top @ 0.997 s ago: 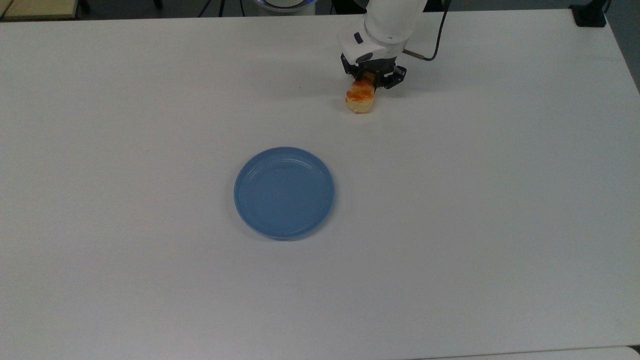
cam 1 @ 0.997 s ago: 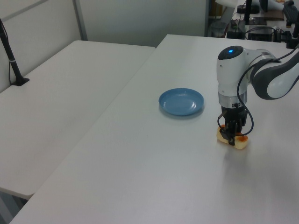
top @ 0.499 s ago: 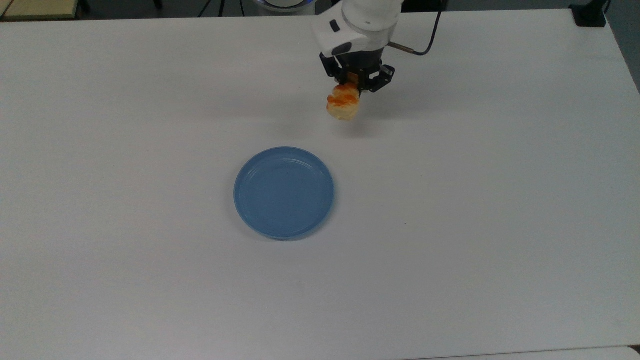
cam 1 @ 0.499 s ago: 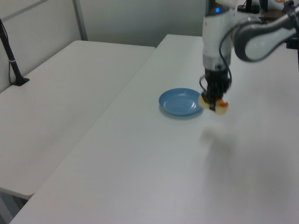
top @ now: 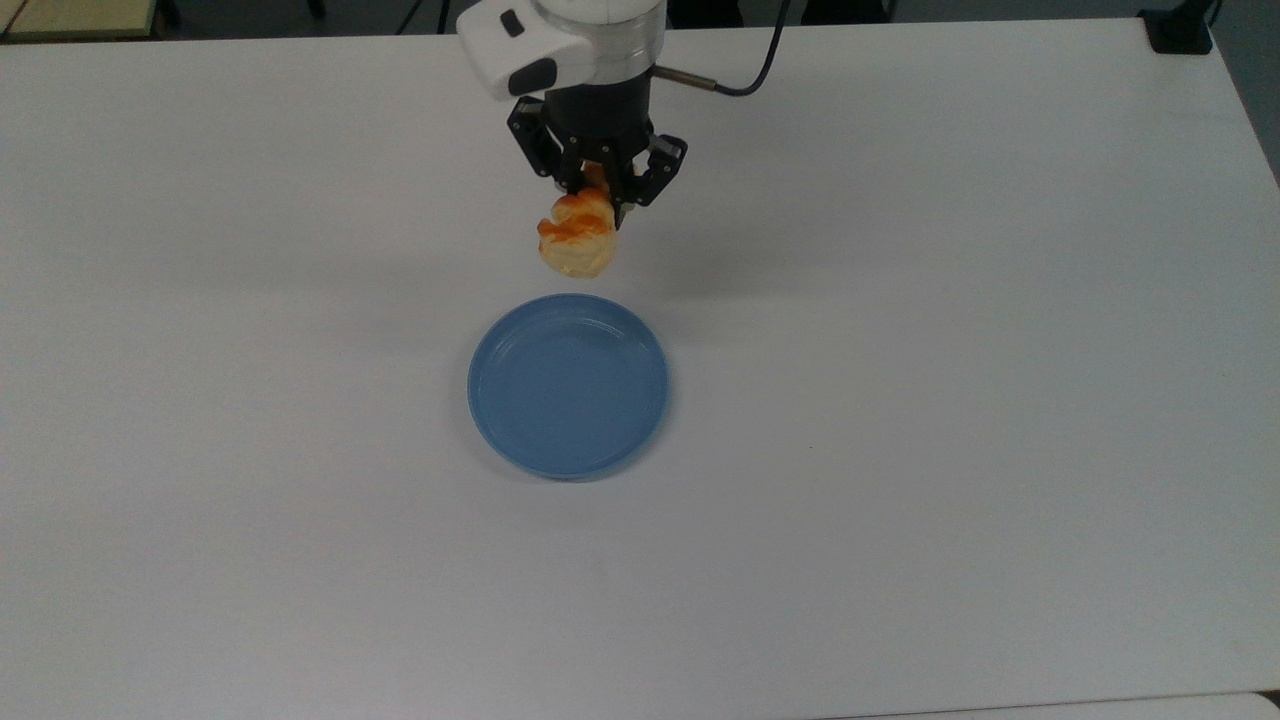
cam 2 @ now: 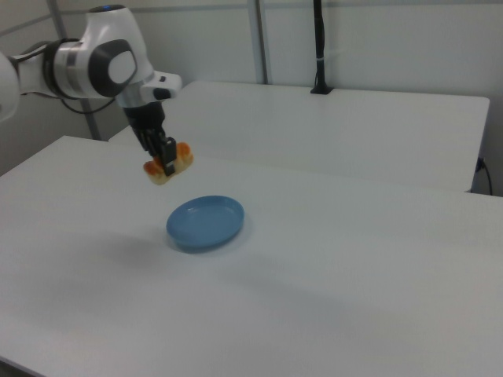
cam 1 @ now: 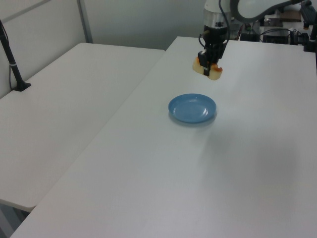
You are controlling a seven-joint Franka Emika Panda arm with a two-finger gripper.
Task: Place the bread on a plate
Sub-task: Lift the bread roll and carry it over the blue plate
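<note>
The pale-yellow bread (top: 577, 238) (cam 1: 208, 69) (cam 2: 167, 166) with orange-brown glazed bumps hangs in the air, held by my gripper (top: 598, 195) (cam 1: 207, 63) (cam 2: 167, 162), which is shut on it. The round light-blue plate (top: 568, 384) (cam 1: 192, 108) (cam 2: 205, 222) lies flat on the white table, with nothing on it. In the top view the bread hovers just beyond the plate's far rim. The left view and the right view show it well above the table surface.
A white table (top: 950, 400) spreads wide on all sides of the plate. A second white table (cam 1: 64, 89) adjoins it in the left view, with a black pole (cam 1: 12, 64) clamped on it. The same black pole (cam 2: 318, 47) stands at the back in the right view.
The gripper has lifted the bread off the table and carried it toward the top view's left, from the far side, a little right of the middle, to just behind the plate. The plate stayed put.
</note>
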